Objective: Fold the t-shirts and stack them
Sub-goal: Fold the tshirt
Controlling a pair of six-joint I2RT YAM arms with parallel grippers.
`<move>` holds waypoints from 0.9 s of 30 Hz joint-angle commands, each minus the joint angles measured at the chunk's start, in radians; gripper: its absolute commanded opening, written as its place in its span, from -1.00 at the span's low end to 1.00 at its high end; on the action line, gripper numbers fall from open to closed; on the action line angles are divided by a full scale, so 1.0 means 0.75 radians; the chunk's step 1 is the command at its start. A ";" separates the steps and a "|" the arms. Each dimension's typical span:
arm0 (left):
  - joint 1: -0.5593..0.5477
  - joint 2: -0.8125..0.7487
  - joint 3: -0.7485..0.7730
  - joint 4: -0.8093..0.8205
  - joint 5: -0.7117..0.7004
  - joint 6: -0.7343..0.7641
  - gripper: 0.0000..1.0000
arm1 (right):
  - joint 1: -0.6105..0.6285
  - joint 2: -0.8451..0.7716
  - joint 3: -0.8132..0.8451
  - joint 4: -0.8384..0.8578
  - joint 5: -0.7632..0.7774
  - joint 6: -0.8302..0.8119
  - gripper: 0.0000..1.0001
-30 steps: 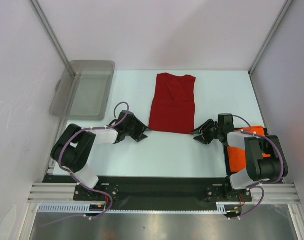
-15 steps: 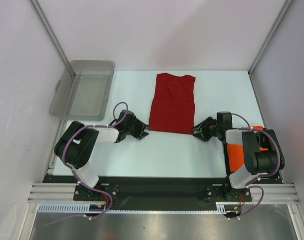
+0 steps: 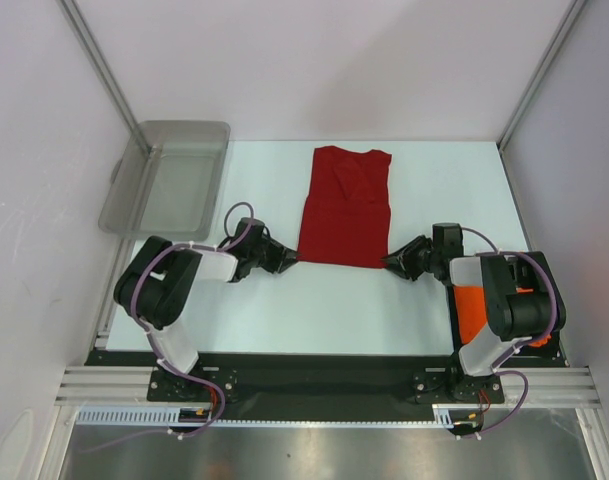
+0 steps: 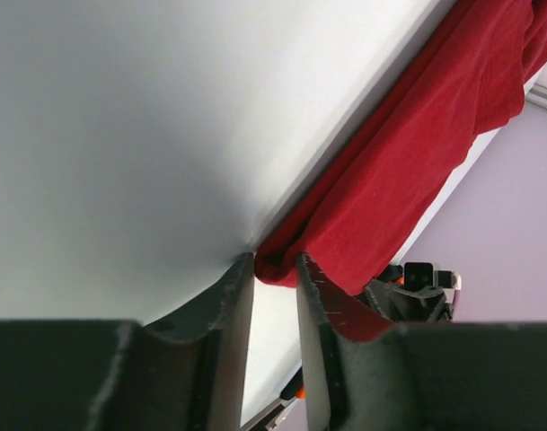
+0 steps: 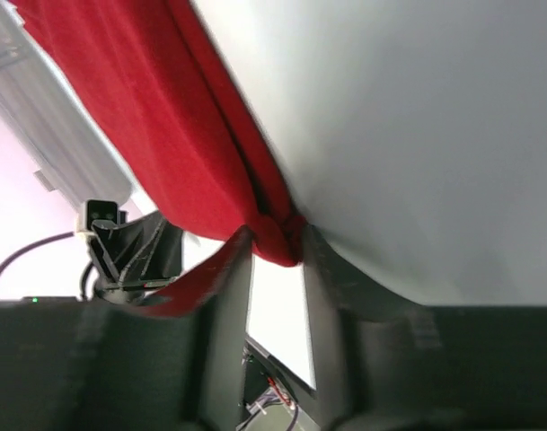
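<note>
A dark red t-shirt [image 3: 346,205] lies flat in the middle of the table, its sides folded in, collar at the far end. My left gripper [image 3: 287,257] lies low at its near left corner. In the left wrist view the jaws [image 4: 275,265] are closed on that bunched corner of the red t-shirt [image 4: 408,162]. At the near right corner my right gripper [image 3: 389,260] does the same, its jaws [image 5: 275,242] pinching the red t-shirt's [image 5: 138,99] hem. The bright orange t-shirt [image 3: 468,308] lies at the right edge, mostly hidden under my right arm.
A translucent grey plastic tub [image 3: 169,178] stands at the far left, partly over the table's edge. Frame posts and white walls close in the left, right and far sides. The arm bases sit on a black rail along the near edge.
Both grippers have stayed at the red t-shirt's near corners, and their jaws have narrowed onto the cloth. The shirt itself has not shifted.
</note>
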 commanded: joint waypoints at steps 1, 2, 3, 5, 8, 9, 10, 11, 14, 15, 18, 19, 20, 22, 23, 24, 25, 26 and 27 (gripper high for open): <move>0.024 0.054 0.043 -0.024 -0.020 0.054 -0.42 | 0.010 0.038 0.015 -0.036 0.058 -0.011 -0.41; 0.026 0.058 0.058 -0.022 -0.014 0.065 -0.49 | 0.010 0.038 0.017 -0.043 0.056 -0.015 -0.46; 0.030 0.068 0.064 -0.010 0.014 0.075 -0.61 | 0.012 0.038 0.019 -0.049 0.056 -0.017 -0.56; 0.039 0.103 0.099 -0.020 0.047 0.110 -0.81 | 0.014 0.036 0.025 -0.067 0.052 -0.029 -0.68; 0.037 0.132 0.160 -0.097 0.074 0.179 -0.99 | 0.018 0.040 0.050 -0.108 0.050 -0.062 -0.88; 0.035 0.128 0.160 -0.118 0.076 0.189 -0.99 | 0.020 0.052 0.060 -0.122 0.045 -0.072 -1.00; 0.033 0.118 0.148 -0.116 0.076 0.185 -0.99 | 0.018 0.056 0.068 -0.135 0.033 -0.083 -1.00; 0.033 0.083 0.101 -0.108 0.074 0.177 -0.99 | 0.018 0.054 0.072 -0.141 0.025 -0.097 -1.00; 0.035 -0.007 0.011 -0.106 0.082 0.175 -0.99 | 0.022 0.018 0.076 -0.194 0.017 -0.140 -1.00; 0.035 -0.032 -0.007 -0.120 0.080 0.187 -0.99 | 0.024 0.001 0.070 -0.214 0.023 -0.154 -1.00; 0.026 -0.146 -0.116 -0.122 0.064 0.202 -0.99 | 0.032 -0.074 0.030 -0.278 0.029 -0.187 -1.00; 0.024 -0.179 -0.148 -0.112 0.066 0.190 -0.99 | 0.036 -0.101 0.015 -0.298 0.029 -0.191 -1.00; 0.020 -0.205 -0.207 -0.098 0.066 0.185 -1.00 | 0.044 -0.146 -0.003 -0.302 0.031 -0.193 -1.00; 0.000 -0.281 -0.265 -0.081 0.064 0.165 -0.99 | 0.071 -0.203 -0.054 -0.361 0.041 -0.205 -1.00; -0.018 -0.302 -0.318 -0.063 0.062 0.157 -0.99 | 0.079 -0.260 -0.071 -0.376 0.047 -0.207 -1.00; -0.029 -0.352 -0.345 -0.057 0.058 0.143 -0.99 | 0.107 -0.291 -0.087 -0.390 0.056 -0.210 -1.00; -0.043 -0.373 -0.369 -0.055 0.051 0.136 -0.99 | 0.124 -0.326 -0.124 -0.421 0.058 -0.203 -1.00; -0.073 -0.404 -0.416 -0.053 0.043 0.128 -0.99 | 0.142 -0.375 -0.138 -0.447 0.068 -0.201 -1.00; -0.090 -0.432 -0.443 -0.053 0.031 0.118 -0.99 | 0.177 -0.470 -0.155 -0.480 0.094 -0.201 -1.00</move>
